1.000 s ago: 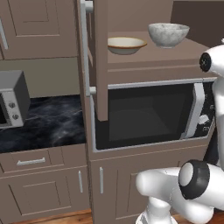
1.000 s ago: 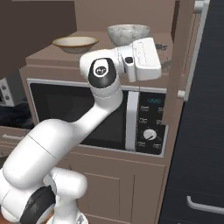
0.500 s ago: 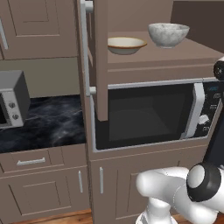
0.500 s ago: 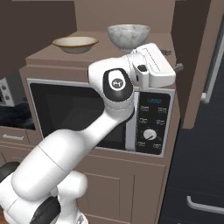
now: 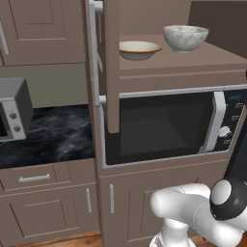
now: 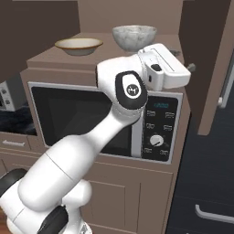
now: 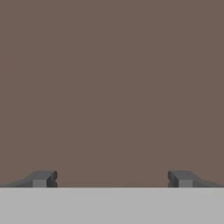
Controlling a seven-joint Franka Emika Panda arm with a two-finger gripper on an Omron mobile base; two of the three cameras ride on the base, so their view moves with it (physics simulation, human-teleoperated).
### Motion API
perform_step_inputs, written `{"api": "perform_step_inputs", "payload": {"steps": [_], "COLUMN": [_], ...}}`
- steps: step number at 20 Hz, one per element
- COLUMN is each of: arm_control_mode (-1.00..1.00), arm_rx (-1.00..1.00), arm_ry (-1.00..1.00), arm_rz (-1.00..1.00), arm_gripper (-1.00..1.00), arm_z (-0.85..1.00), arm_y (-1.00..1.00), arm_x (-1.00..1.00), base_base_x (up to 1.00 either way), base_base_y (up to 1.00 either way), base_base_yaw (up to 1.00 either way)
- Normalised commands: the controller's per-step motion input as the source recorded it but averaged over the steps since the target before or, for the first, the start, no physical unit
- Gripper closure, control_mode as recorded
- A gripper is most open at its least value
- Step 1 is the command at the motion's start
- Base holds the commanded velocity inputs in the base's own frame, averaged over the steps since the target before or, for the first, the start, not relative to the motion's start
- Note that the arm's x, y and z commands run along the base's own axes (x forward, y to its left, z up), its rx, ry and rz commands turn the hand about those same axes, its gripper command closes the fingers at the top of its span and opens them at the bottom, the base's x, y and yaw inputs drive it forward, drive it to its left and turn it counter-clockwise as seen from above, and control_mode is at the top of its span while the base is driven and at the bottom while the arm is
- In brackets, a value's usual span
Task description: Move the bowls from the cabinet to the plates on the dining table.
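Marbled deep bowl [image 5: 185, 37] sits at 3 o'clock of shallow cream bowl [image 5: 139, 49] on matte brown shelf [image 5: 193, 60]. End effector [image 7: 112, 178] empty, fingers wide apart, now facing plain brown wood, swung rightward since before.

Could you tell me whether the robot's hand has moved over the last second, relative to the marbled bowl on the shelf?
Yes. In the right base view the gripper has shifted rightward and somewhat lower, away from the marbled bowl, toward the open cabinet door.
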Motion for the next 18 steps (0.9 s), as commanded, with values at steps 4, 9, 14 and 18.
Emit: {"api": "perform_step_inputs", "payload": {"steps": [4,9,14,18], "arm_control_mode": [-1.00,-1.00,-1.00,-1.00], "arm_rx": [0.01,-0.04,-0.07,-0.07], "arm_ry": [0.01,-0.06,-0.06,0.00], "arm_rz": [0.14,0.03,0.06,0.10], "arm_gripper": [-1.00,-1.00,-1.00,-1.00], "arm_z": [0.00,0.00,0.09,0.10], "arm_y": [-0.07,0.25,0.34,0.41], "arm_x": [0.07,-0.28,-0.29,-0.21], "base_base_x": [0.00,0.00,0.00,0.00], "base_base_y": [0.00,0.00,0.00,0.00], "base_base_yaw": [0.00,0.00,0.00,0.00]}}
